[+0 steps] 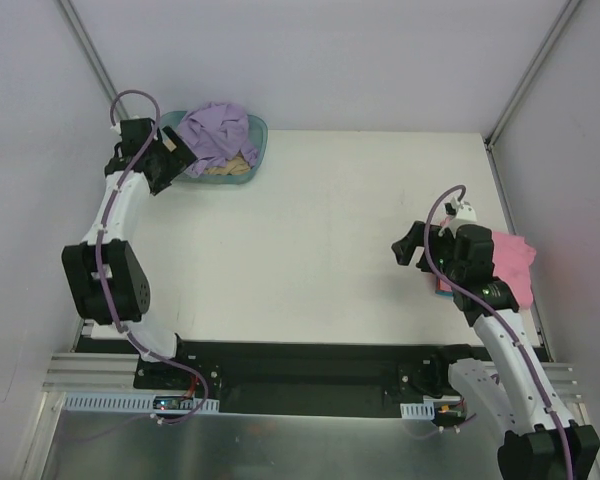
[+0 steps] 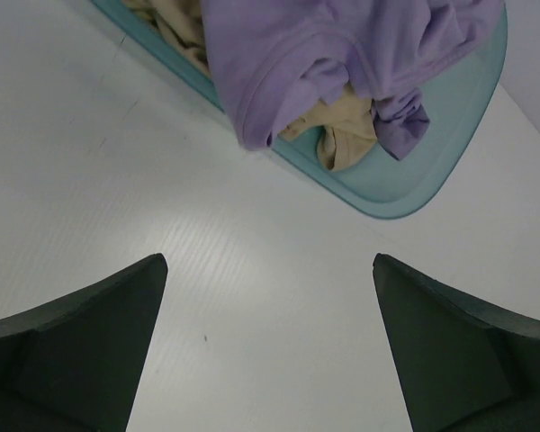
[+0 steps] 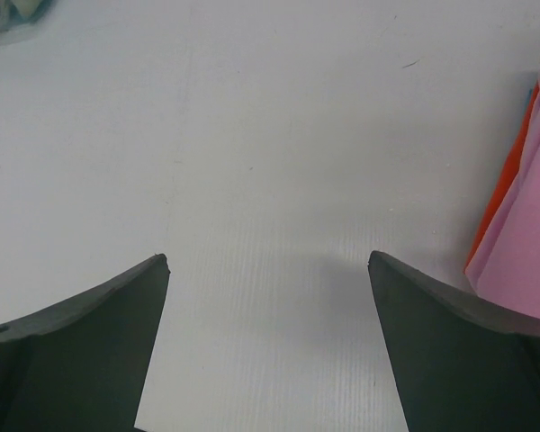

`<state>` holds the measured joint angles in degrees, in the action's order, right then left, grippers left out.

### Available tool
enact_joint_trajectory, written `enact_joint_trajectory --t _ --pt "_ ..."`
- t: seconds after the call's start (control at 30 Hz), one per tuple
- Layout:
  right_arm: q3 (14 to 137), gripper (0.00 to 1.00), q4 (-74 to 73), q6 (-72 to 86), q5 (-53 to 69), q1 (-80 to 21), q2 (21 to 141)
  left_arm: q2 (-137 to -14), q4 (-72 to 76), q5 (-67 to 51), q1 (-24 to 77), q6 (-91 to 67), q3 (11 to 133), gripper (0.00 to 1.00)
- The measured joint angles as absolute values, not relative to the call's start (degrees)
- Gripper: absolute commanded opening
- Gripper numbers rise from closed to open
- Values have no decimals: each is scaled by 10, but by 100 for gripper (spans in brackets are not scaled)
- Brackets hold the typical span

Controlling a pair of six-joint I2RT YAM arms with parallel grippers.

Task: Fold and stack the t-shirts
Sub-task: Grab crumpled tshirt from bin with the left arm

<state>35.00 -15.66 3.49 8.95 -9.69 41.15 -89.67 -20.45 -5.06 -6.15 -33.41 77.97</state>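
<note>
2 end effectors (image 2: 270, 342) (image 3: 268, 342), at least 5 t-shirts (image 1: 218, 132).

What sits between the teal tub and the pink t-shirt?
Nothing: in the top external view only bare white table separates the teal tub from the pink t-shirt.

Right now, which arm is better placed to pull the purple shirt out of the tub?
The left. Its open end effector hangs right beside the teal tub, with the lavender shirt draped over the rim just ahead. The right end effector is across the table, by the pink shirt.
</note>
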Motion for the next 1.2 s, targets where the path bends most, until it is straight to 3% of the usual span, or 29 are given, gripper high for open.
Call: enact_joint_trajectory --t 0.43,0.57,0.6,0.77,0.9,1.0,1.03,1.13,1.17,1.2 --pt "350 97 -156 29 54 -97 464 -1185 -205 -34 -65 -261 1053 87" --pt "350 97 -157 27 43 -97 463 -1239 -206 -23 -65 -246 1099 60" --pt "350 97 -157 27 40 -97 462 -1248 -206 -23 -65 -243 1106 57" --pt "350 97 -157 26 26 -97 458 -1263 -208 -25 -65 -231 1114 64" --pt "350 97 -157 24 22 -97 459 -1263 -209 -24 -65 -230 1114 59" --pt "350 97 -157 24 21 -97 459 -1264 -209 -24 -65 -229 1114 49" --pt "350 97 -157 23 21 -97 459 -1264 -209 -24 -65 -228 1114 35" --pt "350 97 -157 23 19 -97 458 -1265 -209 -24 -65 -225 1114 18" --pt "350 97 -157 23 19 -97 458 -1265 -209 -24 -65 -220 1114 1" --pt "350 97 -157 23 18 -97 458 -1265 -209 -24 -65 -216 1114 0"
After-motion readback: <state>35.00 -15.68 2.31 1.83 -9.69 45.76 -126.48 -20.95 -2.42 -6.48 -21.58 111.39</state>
